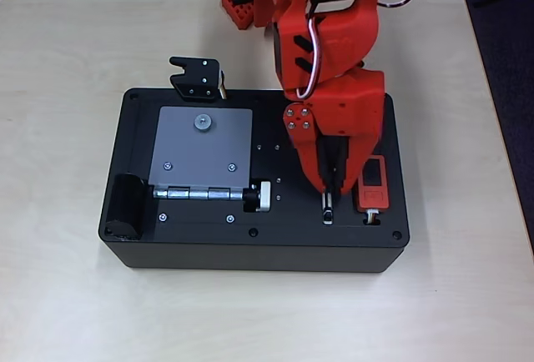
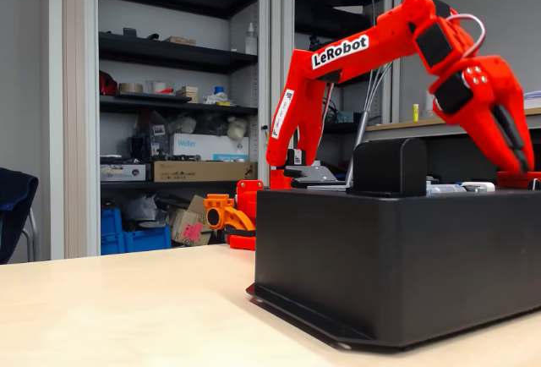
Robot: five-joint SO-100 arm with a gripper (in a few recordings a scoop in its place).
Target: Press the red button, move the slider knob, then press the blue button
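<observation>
In the overhead view my red gripper (image 1: 329, 185) points down at the right front part of the black box (image 1: 250, 249), its fingers drawn together with nothing seen between them. Its tip sits at the far end of the narrow white-outlined slider slot (image 1: 327, 210). A small dark nub, the slider knob (image 1: 327, 201), shows right at the tip, and I cannot tell whether they touch. The red button and the blue button are hidden under the arm. In the fixed view the gripper (image 2: 526, 164) slants down to the top of the box (image 2: 397, 265) at the far right.
On the box lie a grey hinged plate (image 1: 200, 149), a silver-and-black round knob (image 1: 260, 197), a black cylinder (image 1: 125, 208) at the left and an orange-red block with a dark screen (image 1: 373, 180) beside the gripper. A black bracket (image 1: 198, 78) stands behind the box.
</observation>
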